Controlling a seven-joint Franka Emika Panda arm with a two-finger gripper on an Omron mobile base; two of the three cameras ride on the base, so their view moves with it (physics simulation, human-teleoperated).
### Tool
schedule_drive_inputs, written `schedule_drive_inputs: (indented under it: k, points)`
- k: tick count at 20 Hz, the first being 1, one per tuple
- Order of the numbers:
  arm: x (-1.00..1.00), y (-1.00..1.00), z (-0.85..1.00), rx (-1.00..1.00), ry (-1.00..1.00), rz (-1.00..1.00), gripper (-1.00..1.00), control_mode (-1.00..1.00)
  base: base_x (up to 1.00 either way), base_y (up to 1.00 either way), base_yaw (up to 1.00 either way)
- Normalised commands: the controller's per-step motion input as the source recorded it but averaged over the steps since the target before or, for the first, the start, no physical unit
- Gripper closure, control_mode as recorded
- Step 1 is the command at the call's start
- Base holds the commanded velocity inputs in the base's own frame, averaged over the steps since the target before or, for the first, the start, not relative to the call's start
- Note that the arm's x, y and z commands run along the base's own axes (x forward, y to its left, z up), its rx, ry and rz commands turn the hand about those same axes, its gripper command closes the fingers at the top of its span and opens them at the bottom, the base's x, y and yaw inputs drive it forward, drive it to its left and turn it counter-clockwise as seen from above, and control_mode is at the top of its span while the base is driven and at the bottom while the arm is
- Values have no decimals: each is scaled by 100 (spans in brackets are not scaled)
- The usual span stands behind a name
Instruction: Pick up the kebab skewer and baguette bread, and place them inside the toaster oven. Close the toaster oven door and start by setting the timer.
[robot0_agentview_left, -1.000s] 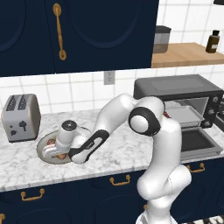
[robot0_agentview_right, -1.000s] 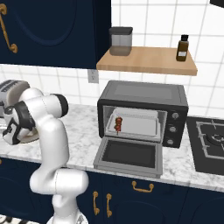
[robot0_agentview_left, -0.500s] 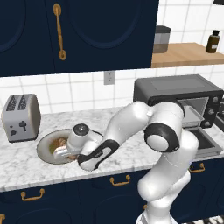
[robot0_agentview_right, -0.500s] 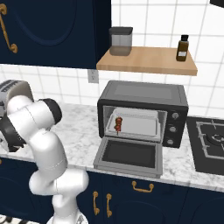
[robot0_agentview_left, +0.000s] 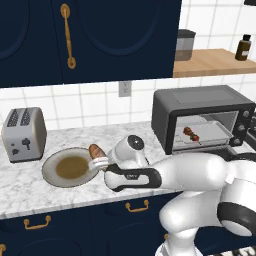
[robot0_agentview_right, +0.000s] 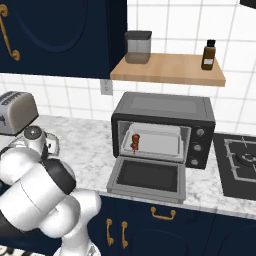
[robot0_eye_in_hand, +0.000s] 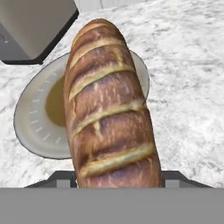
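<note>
Lifted since before: our end effector (robot0_agentview_left: 99, 162) is clamped on the baguette (robot0_eye_in_hand: 107, 105), off the plate (robot0_agentview_left: 52, 172). Overhanging loaf may clip oven (robot0_agentview_right: 162, 127) frame at 3 o'clock.

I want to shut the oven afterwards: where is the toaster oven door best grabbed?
Take the toaster oven door by its front edge, where the bar handle should sit, coming from the counter front and below. It lies dropped flat and hinged at the oven mouth, so that far edge gives most leverage.

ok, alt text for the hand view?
A golden-brown baguette bread fills the centre, held in the pincer above a grey plate on a marble counter. A silver toaster's corner shows top left.
</note>
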Motion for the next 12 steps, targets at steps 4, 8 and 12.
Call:
schedule_drive_inputs:
  k: [4,8,12]
  points:
    - [0,-53,100,0,9,-3,100,-100,0,0,0]
    - [0,-28,100,0,16,-8,100,-100,0,0,0]
    - [-7,-36,100,-3,20,-9,100,-100,0,0,0]
